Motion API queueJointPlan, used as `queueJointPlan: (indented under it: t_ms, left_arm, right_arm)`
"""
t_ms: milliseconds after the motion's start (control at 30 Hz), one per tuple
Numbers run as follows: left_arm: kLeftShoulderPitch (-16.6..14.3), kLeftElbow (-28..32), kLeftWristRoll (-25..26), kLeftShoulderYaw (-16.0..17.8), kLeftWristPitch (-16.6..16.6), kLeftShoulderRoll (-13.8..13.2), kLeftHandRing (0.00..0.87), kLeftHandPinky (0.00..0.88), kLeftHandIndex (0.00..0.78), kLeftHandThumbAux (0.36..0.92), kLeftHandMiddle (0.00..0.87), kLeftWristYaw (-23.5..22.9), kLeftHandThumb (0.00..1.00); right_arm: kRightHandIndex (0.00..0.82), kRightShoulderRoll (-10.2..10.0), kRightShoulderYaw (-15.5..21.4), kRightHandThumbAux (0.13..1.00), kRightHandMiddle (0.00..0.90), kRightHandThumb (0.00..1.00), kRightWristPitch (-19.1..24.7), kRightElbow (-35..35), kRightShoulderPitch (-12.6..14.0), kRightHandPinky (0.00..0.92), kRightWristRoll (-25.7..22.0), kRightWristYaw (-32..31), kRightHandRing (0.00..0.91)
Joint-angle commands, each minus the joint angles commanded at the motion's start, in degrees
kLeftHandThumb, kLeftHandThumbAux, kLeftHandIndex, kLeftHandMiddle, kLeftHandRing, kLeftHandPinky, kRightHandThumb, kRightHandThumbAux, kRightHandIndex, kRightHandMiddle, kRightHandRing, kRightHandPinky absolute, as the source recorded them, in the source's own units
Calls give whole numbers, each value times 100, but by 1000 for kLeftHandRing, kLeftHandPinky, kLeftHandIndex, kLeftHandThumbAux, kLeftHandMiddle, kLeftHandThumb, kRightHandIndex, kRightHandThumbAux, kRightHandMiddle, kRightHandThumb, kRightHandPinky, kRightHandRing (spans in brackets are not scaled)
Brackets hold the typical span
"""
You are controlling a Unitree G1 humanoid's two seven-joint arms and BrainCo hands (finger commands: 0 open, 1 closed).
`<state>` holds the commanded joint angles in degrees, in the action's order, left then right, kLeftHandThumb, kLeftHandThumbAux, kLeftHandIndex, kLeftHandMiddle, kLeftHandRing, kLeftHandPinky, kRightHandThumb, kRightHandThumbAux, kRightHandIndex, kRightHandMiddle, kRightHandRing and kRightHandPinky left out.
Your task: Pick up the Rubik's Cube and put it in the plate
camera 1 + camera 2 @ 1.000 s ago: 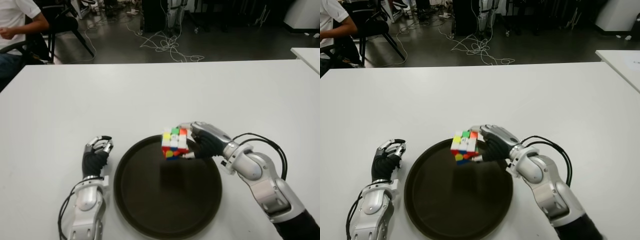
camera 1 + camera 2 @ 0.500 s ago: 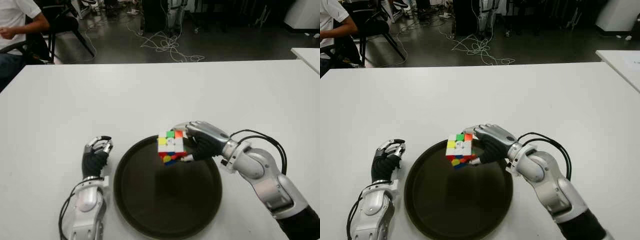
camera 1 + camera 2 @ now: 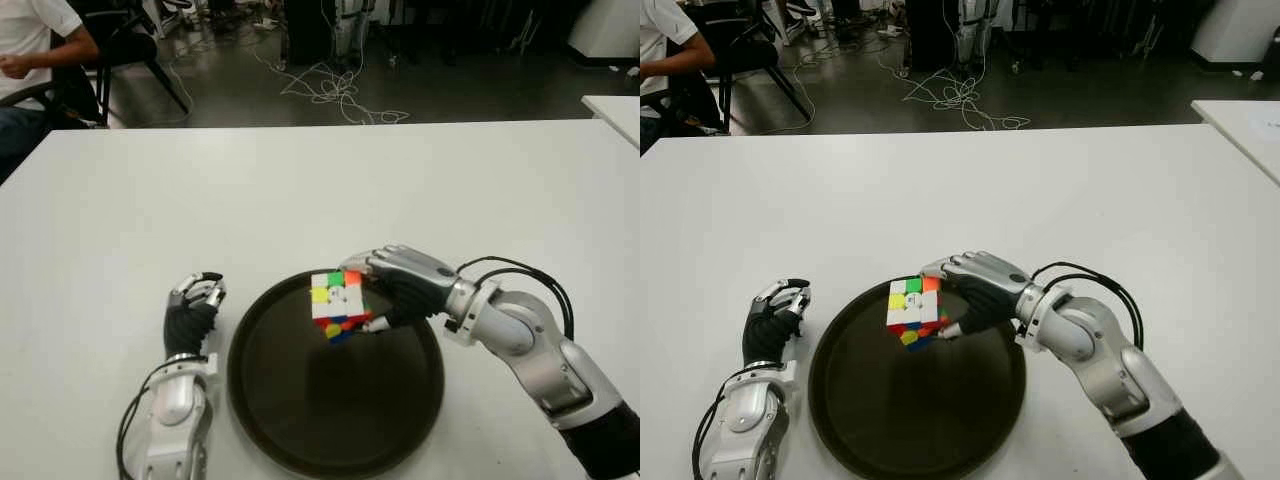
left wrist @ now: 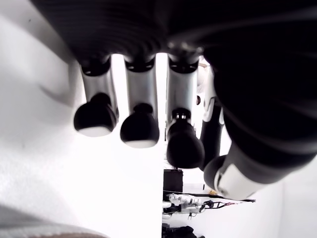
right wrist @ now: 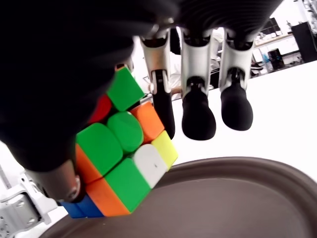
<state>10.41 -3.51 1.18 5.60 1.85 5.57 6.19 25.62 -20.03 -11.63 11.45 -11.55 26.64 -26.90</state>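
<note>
Right hand (image 3: 400,290) grips the Rubik's Cube (image 3: 335,304) between thumb and fingers, seemingly just clear of the dark round plate (image 3: 300,420), over its far rim. Left hand (image 3: 190,310) idle left of the plate, fingers curled, empty.
</note>
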Motion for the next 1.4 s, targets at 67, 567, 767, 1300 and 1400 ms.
queueJointPlan:
  t_ms: [67,567,767,1300,1400]
  left_arm:
    - [-3,22,-23,3,-45,5,827,825,443,705,816,26,710]
    - [0,95,-124,-19,-219,-19,821,810,444,705,811,31,710]
    - [3,141,-167,-22,-299,-16,820,812,444,705,809,36,710]
    - [16,237,-151,-13,-400,19,822,817,443,705,814,14,710]
    - [22,244,-145,-16,-386,21,824,818,443,705,816,4,710]
  right_arm:
    - [477,-8,9,661,443,941,51,31,2,607,-23,-30,550]
    - [415,-220,69,654,558,958,94,-29,94,657,58,308,552]
    - [403,-277,69,710,416,792,259,12,94,346,-230,94,363]
    - [207,-288,96,894,199,5,376,-100,124,162,-267,57,191]
    - [196,-307,48,894,196,1,452,-138,103,158,-231,36,187]
